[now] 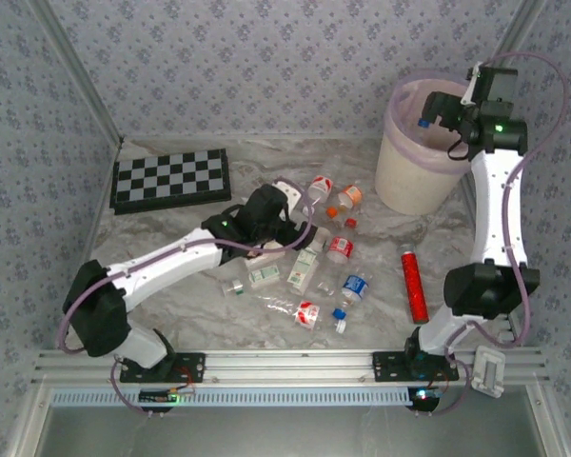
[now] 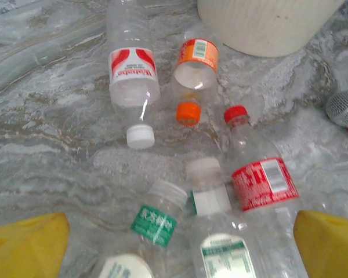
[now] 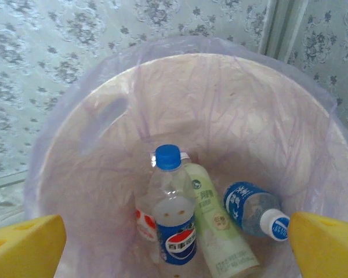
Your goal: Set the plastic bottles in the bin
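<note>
**Clear plastic bottles [image 1: 314,271] strewn on the table [image 1: 381,238], others already in the bin [image 1: 404,181]**

The left gripper [image 2: 180,237] hangs over the marble table, its yellow fingers [image 2: 26,246] spread wide and holding nothing. Right under it, between the fingers, lie a green-labelled bottle [image 2: 156,223] and a white-capped bottle [image 2: 211,200], pressed side by side. A red-labelled bottle [image 2: 261,182] with a red cap lies just beside them, nearer the right-hand finger.

Further ahead of this gripper, a red-and-white-labelled bottle [image 2: 133,69] and an orange-labelled bottle [image 2: 196,61] lie next to each other. Their caps point back toward the gripper. Beyond those two stands the cream wall of the bin. Off to the gripper's right, well apart from it, lies a slim red cylinder [image 1: 415,284] with a grey mesh end. A checkerboard [image 1: 169,179] sits to its left, at the far side of the table.

The right gripper [image 3: 177,237] is held above the bin's mouth, looking down into it at a slant. Its fingers [image 3: 327,246] stand wide apart and grip nothing. Below it, inside the pale pink liner [image 3: 104,116], is a blue-capped Pepsi bottle [image 3: 174,223]. A pale green bottle [image 3: 217,231] lies against the Pepsi bottle. A blue-labelled bottle [image 3: 249,205] with a white cap lies toward the right-hand finger. Part of a red-and-white label shows behind the Pepsi bottle.
</note>
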Action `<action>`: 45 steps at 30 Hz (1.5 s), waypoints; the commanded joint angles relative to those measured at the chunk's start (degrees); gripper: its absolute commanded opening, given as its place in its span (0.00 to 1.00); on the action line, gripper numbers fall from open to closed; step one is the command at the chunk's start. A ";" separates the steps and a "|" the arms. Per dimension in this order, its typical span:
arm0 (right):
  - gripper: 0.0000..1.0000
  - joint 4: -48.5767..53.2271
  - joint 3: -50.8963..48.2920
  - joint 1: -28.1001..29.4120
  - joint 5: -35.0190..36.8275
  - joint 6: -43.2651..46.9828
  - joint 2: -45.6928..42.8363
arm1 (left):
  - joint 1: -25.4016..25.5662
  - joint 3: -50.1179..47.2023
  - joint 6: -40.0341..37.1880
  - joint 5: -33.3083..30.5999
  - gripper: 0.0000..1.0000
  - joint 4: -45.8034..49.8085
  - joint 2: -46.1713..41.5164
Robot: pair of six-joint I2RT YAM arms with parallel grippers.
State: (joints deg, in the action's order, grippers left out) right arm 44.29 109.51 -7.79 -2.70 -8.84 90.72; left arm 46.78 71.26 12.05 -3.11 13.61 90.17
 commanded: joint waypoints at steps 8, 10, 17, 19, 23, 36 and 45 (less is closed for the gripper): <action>1.00 2.37 -17.73 1.69 -21.03 -3.33 -13.04 | -7.32 18.87 2.18 10.60 0.99 -1.96 20.56; 1.00 0.41 -22.73 2.99 -22.62 -3.91 -16.05 | -8.30 21.81 2.40 12.71 0.99 -1.65 24.30; 1.00 -8.63 -37.13 6.76 -30.94 -7.43 -24.58 | -8.82 31.96 3.99 7.30 0.99 2.72 34.38; 1.00 -8.59 -38.37 7.48 -31.73 -6.41 -24.49 | -8.93 33.83 4.72 6.55 0.99 2.61 36.86; 1.00 -7.03 -40.55 8.32 -32.80 -4.08 -25.28 | -9.17 41.62 5.48 7.41 0.99 6.09 43.44; 1.00 -7.88 -44.64 8.79 -30.10 -4.23 -27.33 | -9.54 46.43 7.77 9.12 0.70 6.53 49.84; 1.00 -9.57 -46.00 8.66 -32.43 -6.16 -27.94 | -10.57 37.61 9.30 9.71 0.62 2.19 40.25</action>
State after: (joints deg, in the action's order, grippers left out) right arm 35.99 64.42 0.80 -32.77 -14.13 64.05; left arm 37.10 111.50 20.51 6.02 17.74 136.88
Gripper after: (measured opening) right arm 0.998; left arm 0.625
